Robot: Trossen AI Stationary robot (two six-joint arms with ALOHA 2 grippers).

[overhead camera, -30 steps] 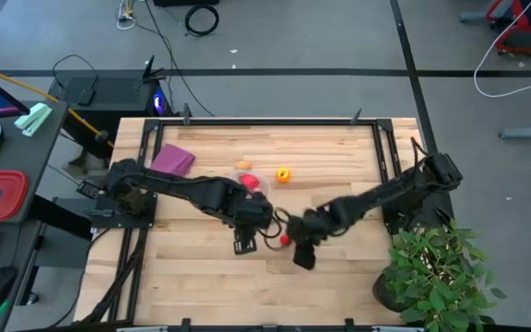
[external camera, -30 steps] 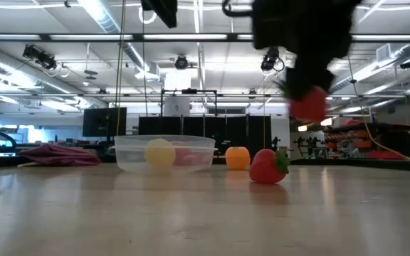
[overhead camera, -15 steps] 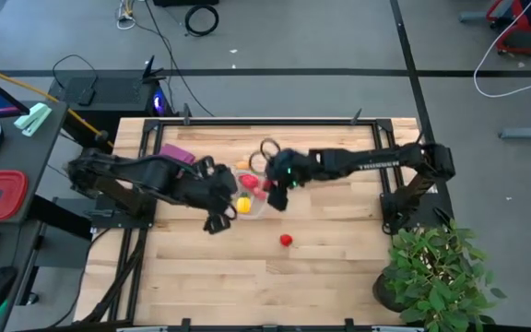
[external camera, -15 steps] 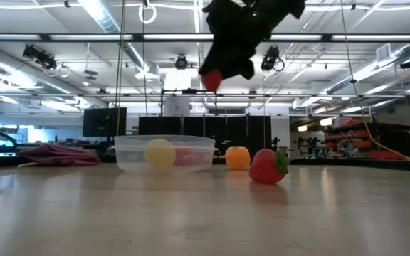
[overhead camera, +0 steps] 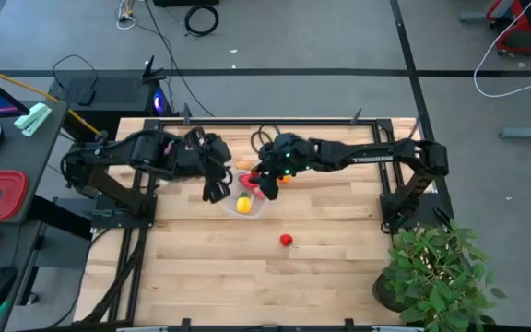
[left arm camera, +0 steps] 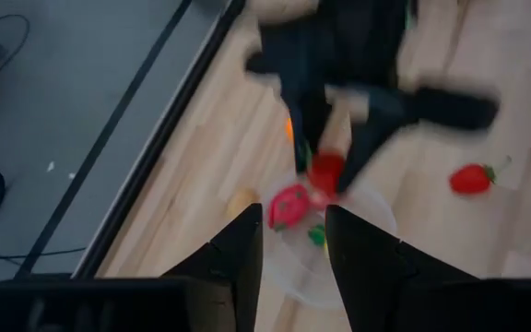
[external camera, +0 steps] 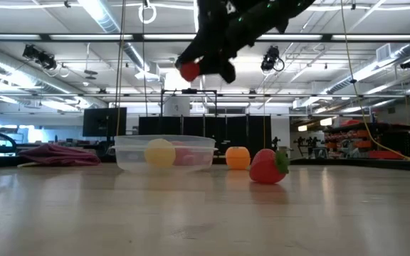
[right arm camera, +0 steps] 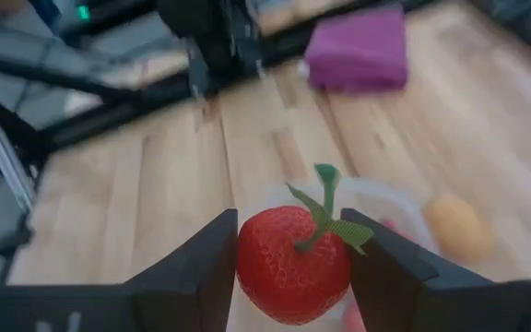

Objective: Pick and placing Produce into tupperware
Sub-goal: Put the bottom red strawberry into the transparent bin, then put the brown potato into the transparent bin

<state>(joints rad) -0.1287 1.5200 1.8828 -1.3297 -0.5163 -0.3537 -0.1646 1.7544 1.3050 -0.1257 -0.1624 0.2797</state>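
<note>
My right gripper (overhead camera: 264, 182) is shut on a red toy strawberry (right arm camera: 293, 263) high above the clear round tupperware (external camera: 164, 153). The tupperware stands on the table and holds a yellow piece (overhead camera: 244, 205) and a pink piece (left arm camera: 289, 205). A second red strawberry (overhead camera: 286, 241) lies on the table nearer the front, and it also shows in the low view (external camera: 267, 166). An orange piece (external camera: 238, 157) stands beside the tupperware. My left gripper (left arm camera: 293, 244) is open and empty, at the tupperware's left side (overhead camera: 215, 186). My right gripper pinches the strawberry's two red sides (right arm camera: 247, 267) between its two fingers. The green stem (right arm camera: 325, 198) points out past the fingertips. The fingers come from above, slanting down. The strawberry (external camera: 189, 70) is lifted clear, well above the tupperware's rim.
A purple cloth (external camera: 55, 153) lies at the table's far left, and it also shows in the right wrist view (right arm camera: 358, 46). A tan piece (overhead camera: 244, 166) lies beyond the tupperware. A potted plant (overhead camera: 436, 272) stands at the near right corner. Bare wood lies across the table's near half.
My right gripper has carried the strawberry from above the table's near middle up and toward the far edge, to above the tupperware. My left gripper has gone from the near middle toward the far left, to the tupperware's left side.
</note>
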